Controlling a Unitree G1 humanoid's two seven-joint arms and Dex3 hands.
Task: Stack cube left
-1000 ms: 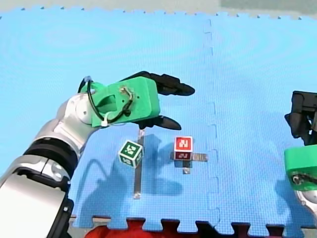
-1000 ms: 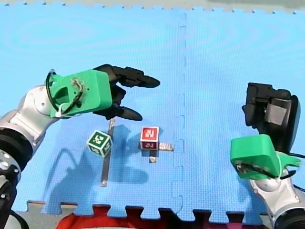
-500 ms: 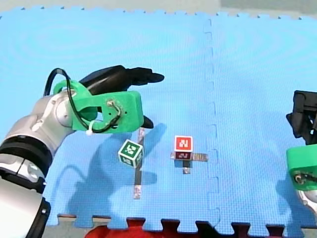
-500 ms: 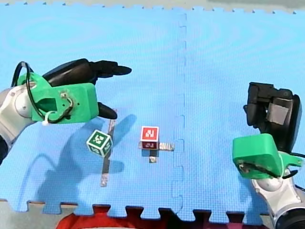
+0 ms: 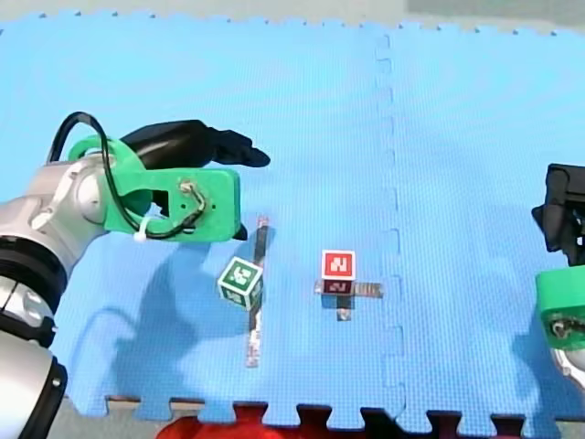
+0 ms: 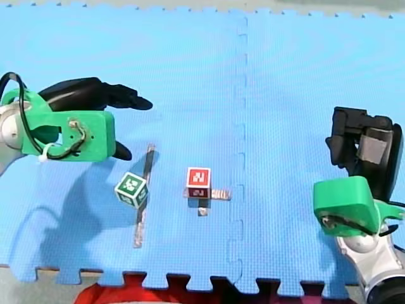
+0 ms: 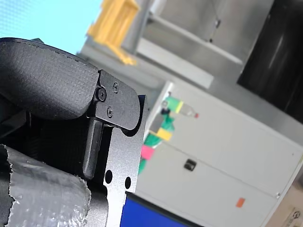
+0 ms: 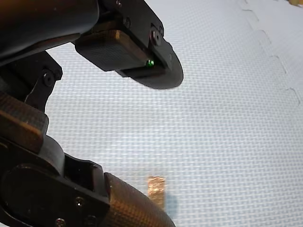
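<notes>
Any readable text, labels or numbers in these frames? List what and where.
Red cube, top: blocky red-on-white marker, roughly "N"-shaped, not a clear letter.
Green cube: green-and-white marker pattern, no text.
Cabinet in the first wrist view: small stickers, too blurred to read.
No other text is legible.

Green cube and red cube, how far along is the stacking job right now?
Done: nothing. The green cube and the red cube sit apart on the blue foam mat. In hand: nothing. The empty left hand hovers left of and beyond the green cube, and the empty right hand is at the mat's right edge. Left: grasp one cube and set it on the other.
</notes>
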